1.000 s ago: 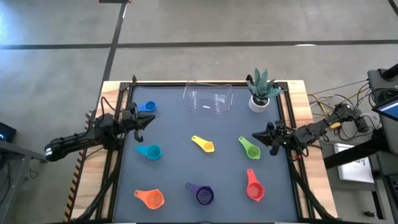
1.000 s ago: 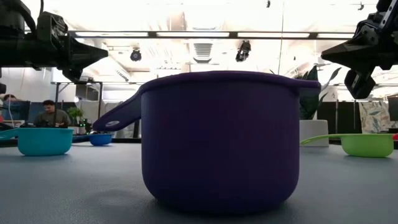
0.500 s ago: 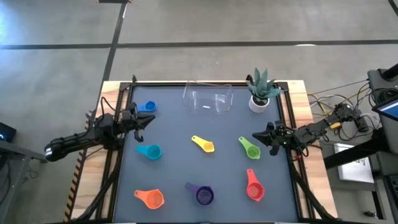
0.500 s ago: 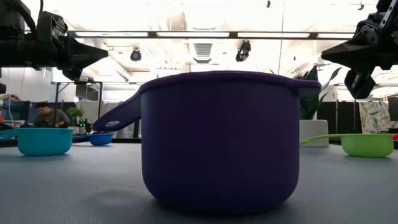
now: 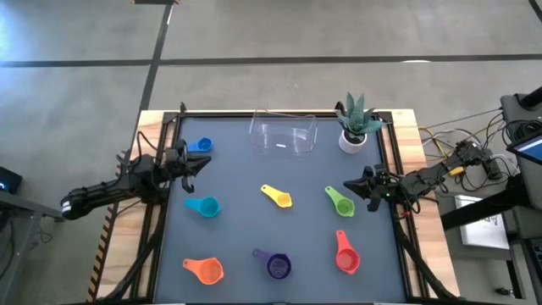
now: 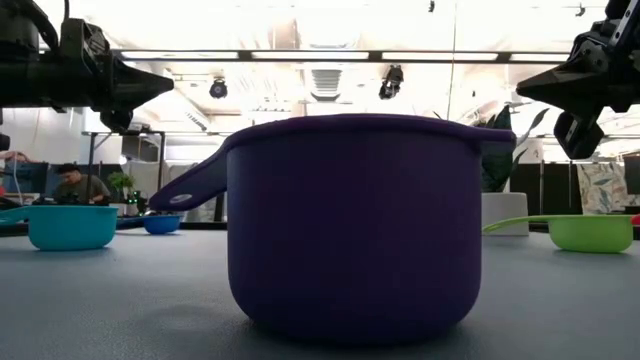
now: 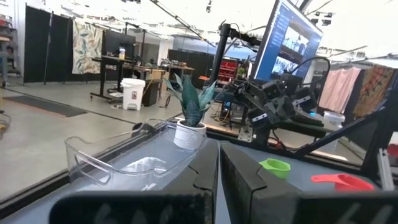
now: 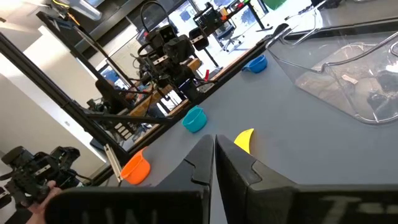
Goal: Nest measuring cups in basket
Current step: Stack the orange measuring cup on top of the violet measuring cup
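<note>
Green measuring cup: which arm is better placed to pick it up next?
Right. The right gripper hovers just beside the green cup, fingers shut and empty. The left gripper sits across the table by the blue cup.

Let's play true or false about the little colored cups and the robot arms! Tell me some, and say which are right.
1. The basket has no cups in it. True.
2. The purple cup sits inside the orange cup. False: they lie apart on the table.
3. The left gripper is shut and holds nothing. True.
4. The right gripper is carrying the green cup. False: the green cup lies on the table beside it.
5. The plant pot stands next to the basket. True.
6. The red cup is in the basket. False: it lies on the table.
</note>
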